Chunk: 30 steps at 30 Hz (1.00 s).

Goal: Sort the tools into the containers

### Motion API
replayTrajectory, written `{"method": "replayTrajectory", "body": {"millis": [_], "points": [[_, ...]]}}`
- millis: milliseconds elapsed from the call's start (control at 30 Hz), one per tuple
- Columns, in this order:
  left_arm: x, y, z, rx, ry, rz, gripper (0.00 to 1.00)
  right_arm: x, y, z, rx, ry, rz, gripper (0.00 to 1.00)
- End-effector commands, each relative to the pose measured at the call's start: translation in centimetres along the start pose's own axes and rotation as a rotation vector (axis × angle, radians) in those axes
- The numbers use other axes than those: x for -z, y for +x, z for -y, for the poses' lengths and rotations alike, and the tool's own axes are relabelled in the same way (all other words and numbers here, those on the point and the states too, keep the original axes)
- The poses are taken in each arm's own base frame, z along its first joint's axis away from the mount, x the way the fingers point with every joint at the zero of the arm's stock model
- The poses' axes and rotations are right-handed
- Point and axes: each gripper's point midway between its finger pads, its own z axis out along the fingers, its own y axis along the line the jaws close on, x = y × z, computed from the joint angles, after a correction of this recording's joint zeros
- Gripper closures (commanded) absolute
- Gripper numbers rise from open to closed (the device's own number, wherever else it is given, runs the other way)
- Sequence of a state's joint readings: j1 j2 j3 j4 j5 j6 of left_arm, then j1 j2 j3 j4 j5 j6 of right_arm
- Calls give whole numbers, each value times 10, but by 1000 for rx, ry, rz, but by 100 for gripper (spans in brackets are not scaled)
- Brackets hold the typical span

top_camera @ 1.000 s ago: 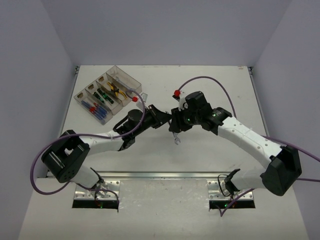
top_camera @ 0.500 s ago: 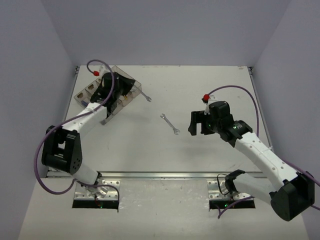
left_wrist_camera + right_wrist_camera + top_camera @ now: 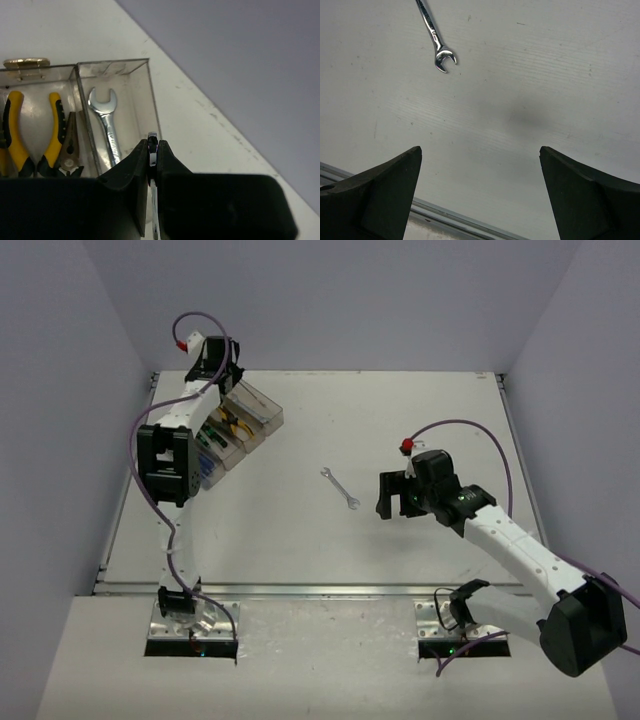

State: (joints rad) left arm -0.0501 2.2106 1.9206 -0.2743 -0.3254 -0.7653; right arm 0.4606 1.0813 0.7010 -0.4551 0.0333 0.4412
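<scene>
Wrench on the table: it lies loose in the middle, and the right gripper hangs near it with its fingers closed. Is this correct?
Not fully. The right gripper is open, its fingers wide apart, as the right wrist view shows. The wrench does lie loose in the middle of the table, near that gripper.

Bright, even diffuse light; faint soft shadow on table (image 3: 520,117); reflections on clear containers (image 3: 112,67); focus sharp.
</scene>
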Motion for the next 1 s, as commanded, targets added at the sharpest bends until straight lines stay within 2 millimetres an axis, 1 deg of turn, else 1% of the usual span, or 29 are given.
{"method": "replayTrajectory", "body": {"millis": [0,67,100,133,200,233,267,300,333,367,433,500,533,600,633,667,700,733,767,800,833,867,900,933,967], "points": [[-8,-15,4,-10,44,0,100,-2,-9,-2,5,-7,39,1],[-21,-3,-2,-13,46,-31,100,-3,-9,-2,7,-10,36,1],[-24,-2,-3,-14,49,-37,100,-3,-9,-3,6,-12,34,1],[-26,0,-2,-14,58,-45,95,-3,-8,-3,6,-13,33,1],[-29,5,1,-17,82,-73,68,-5,-8,-3,5,-14,31,1],[-30,7,2,-19,87,-82,50,-5,-7,-3,5,-14,29,1],[-31,7,2,-22,87,-87,30,-6,-7,-3,7,-14,26,1],[-30,6,2,-22,87,-89,23,-7,-6,-3,8,-17,18,1],[-28,3,6,-22,101,-90,9,-8,-5,-4,10,-20,15,1],[-24,-3,12,-25,115,-83,2,-8,-5,-5,15,-24,13,1],[-12,-21,24,-35,139,-57,1,-10,-4,-6,27,-35,9,1],[8,-42,37,-43,165,-27,0,-12,-3,-13,39,-76,-2,1],[14,-47,39,-48,168,-22,0,-14,-3,-16,43,-95,-6,1],[39,-61,47,-64,198,-15,0,-20,-2,-23,41,-127,-24,1],[52,-63,48,-66,212,-28,0,-24,-2,-26,39,-140,-39,1],[76,-72,54,-61,244,-25,0,-28,-1,-28,35,-148,-53,1],[93,-68,54,-61,279,-53,0,-33,-2,-30,31,-150,-71,1],[99,-47,46,-68,303,-114,0,-39,-2,-32,29,-148,-92,1],[118,-40,47,-69,356,-149,0,-44,-5,-34,35,-142,-102,1],[162,-42,51,-54,449,-149,0,-53,-6,-34,47,-119,-130,1],[163,-8,31,-61,433,-231,0,-60,-8,-34,58,-102,-150,1],[186,27,11,-65,446,-280,0,-73,-14,-36,85,-87,-173,1],[212,48,0,-73,477,-278,0,-86,-18,-37,116,-82,-196,3],[237,60,-8,-81,513,-256,0,-97,-22,-39,146,-78,-216,5],[269,61,-11,-83,557,-211,0,-106,-29,-40,178,-72,-229,8]]}}
